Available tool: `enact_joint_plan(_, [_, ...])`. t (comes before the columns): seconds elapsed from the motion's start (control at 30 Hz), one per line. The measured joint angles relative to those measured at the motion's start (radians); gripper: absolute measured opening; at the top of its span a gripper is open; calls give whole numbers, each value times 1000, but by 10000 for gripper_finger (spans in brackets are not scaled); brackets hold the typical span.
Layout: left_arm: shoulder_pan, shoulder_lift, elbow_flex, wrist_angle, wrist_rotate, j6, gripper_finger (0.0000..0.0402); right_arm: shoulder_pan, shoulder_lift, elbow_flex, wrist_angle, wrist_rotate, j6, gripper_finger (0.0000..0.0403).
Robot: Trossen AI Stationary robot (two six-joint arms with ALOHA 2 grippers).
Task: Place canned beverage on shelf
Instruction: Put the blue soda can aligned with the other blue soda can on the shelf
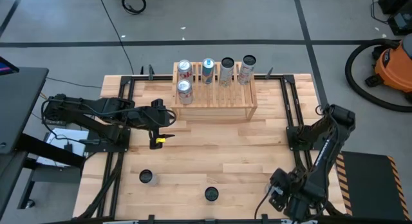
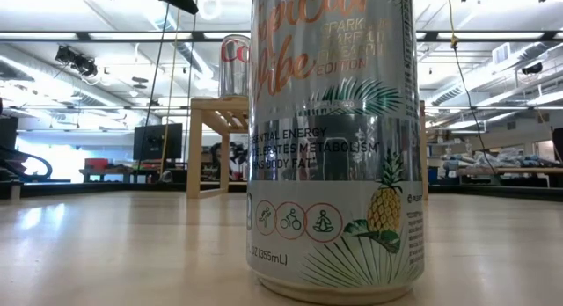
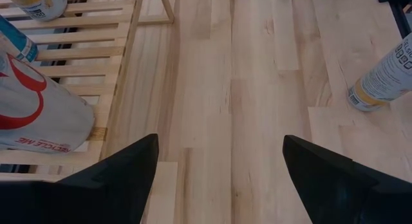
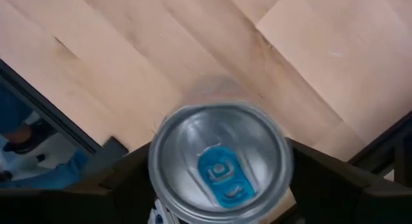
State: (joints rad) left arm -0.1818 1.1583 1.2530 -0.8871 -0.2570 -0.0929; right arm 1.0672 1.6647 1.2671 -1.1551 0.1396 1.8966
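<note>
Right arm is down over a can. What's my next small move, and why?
Probably confirm a firm grip, then lift straight up. The right gripper straddles the can, which stands on the table, and the shelf has free slats beside its front can. The left gripper waits open near the shelf.
</note>
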Motion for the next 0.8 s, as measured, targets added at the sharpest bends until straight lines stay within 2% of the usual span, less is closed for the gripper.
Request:
enact_joint_plan(0.2, [0, 0, 0, 0, 0, 0, 334, 0, 2, 0, 8, -4, -7, 238])
enact_joint_plan(0.6, [0, 0, 0, 0, 0, 1, 334, -27, 1, 33, 9, -6, 8, 238])
enact_joint_plan(0.8, [0, 0, 0, 0, 0, 3, 334, -140, 1, 97, -8, -3, -152, 238])
